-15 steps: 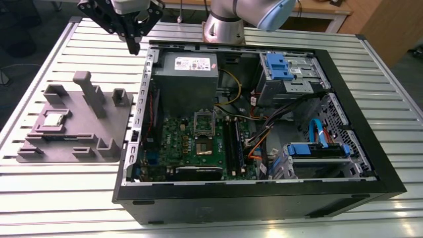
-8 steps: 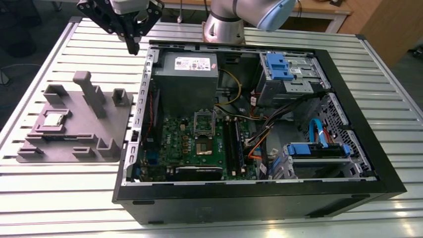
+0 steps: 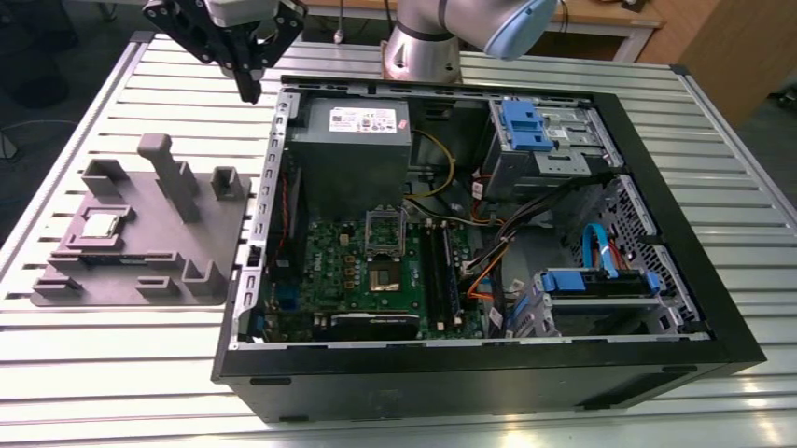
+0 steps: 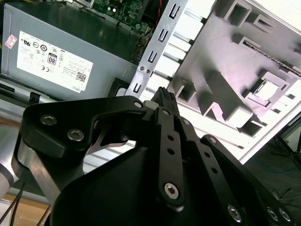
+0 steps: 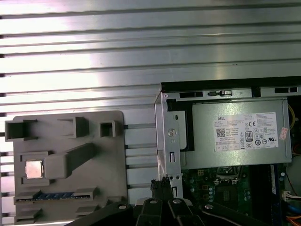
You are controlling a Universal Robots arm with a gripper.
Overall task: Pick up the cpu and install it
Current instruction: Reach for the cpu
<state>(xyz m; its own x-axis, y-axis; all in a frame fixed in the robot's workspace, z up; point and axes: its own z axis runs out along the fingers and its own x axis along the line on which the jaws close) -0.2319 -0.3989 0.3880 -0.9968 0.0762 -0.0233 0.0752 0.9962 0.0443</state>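
The cpu (image 3: 100, 227) is a small silvery square chip lying flat in a recess of the grey fixture tray (image 3: 149, 247) on the exterior view's left. It also shows in both wrist views, cpu (image 5: 34, 168) and cpu (image 4: 267, 90). My gripper (image 3: 249, 91) hangs high above the table at the back, over the case's rear left corner, well away from the chip. Its black fingers (image 4: 164, 100) are shut together with nothing between them. The green motherboard (image 3: 361, 280) lies inside the open case, with its socket (image 3: 384, 273) uncovered.
The open black computer case (image 3: 498, 373) takes up the table's middle and right. Inside are a grey power supply (image 3: 353, 131), loose cables and blue drive brackets (image 3: 598, 280). The fixture tray has upright posts (image 3: 168, 173). The arm's base (image 3: 424, 56) stands behind the case.
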